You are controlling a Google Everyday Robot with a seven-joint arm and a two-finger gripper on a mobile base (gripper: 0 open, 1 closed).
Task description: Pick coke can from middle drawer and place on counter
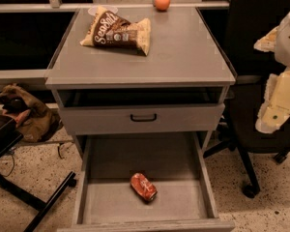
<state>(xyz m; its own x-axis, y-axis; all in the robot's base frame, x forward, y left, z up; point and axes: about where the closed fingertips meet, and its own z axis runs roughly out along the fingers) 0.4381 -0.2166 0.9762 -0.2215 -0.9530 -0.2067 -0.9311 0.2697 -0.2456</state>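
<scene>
The coke can, red with white lettering, lies on its side on the floor of the open middle drawer, near the front and a little right of centre. The counter is the grey top of the cabinet above it. My gripper is the cream-coloured part at the right edge of the view, level with the upper drawer. It is well to the right of the cabinet, above the can's height and far from the can, and it holds nothing that I can see.
A brown-and-cream snack bag lies on the counter's back left, and an orange fruit sits at its back edge. A grey drawer front with a black handle is above the open drawer. A black office chair stands right; a brown bag and black frame are left.
</scene>
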